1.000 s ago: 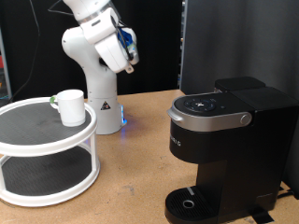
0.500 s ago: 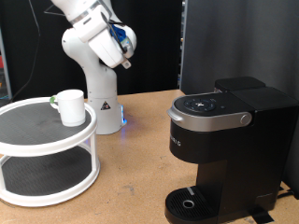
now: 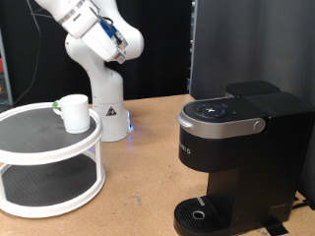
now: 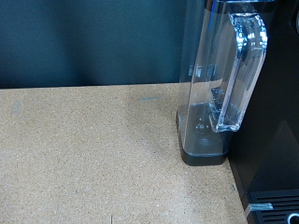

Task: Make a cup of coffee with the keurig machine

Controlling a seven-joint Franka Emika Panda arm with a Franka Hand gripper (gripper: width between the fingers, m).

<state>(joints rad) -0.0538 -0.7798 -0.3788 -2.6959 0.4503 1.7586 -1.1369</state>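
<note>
Meanwhile, cup (image 3: pixel 74 111) on the two-tier stand (image 3: pixel 49 157); tool in view, state untellable.

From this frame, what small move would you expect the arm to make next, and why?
Probably a further rise to the left, still clear of the plain white cylindrical mug on the top tier of the white round two-tier shelf. The round drip tray of the large black boxy coffee maker is bare, and the gripper is at the top of the exterior view.

text: horizontal lettering on keurig machine (image 3: pixel 184 149) front (too small to read); otherwise none legible
</note>
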